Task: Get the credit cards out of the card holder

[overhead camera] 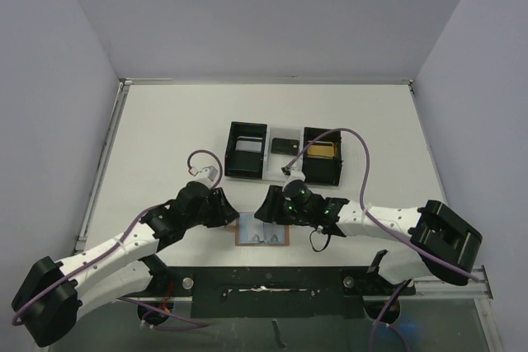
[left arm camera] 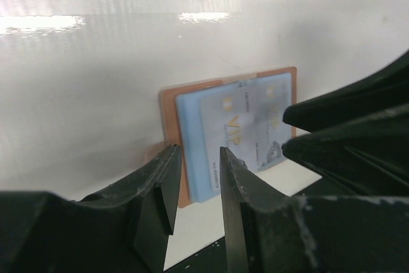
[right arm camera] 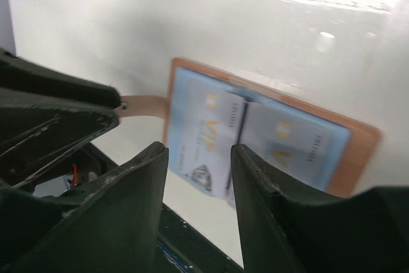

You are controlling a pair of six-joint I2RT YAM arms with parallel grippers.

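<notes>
Card holder: tan-brown leather bifold (overhead camera: 264,234), spread open and flat, with pale blue inner panels printed "VIP" and a small side tab.
Tray: black (overhead camera: 230,154) with a white middle. The silver-grey card (overhead camera: 247,146) is at 9 o'clock, the black card (overhead camera: 285,145) at centre, the gold card (overhead camera: 322,152) at 3 o'clock.
Location: the card holder lies on the surface (overhead camera: 165,138), at 6 o'clock from the tray.
Left end effector (left arm camera: 196,155): at the holder's 9 o'clock edge, fingers narrowly parted, gripping nothing.
Right end effector (right arm camera: 198,151): over the holder's 1 o'clock side, fingers partly apart, empty.
</notes>
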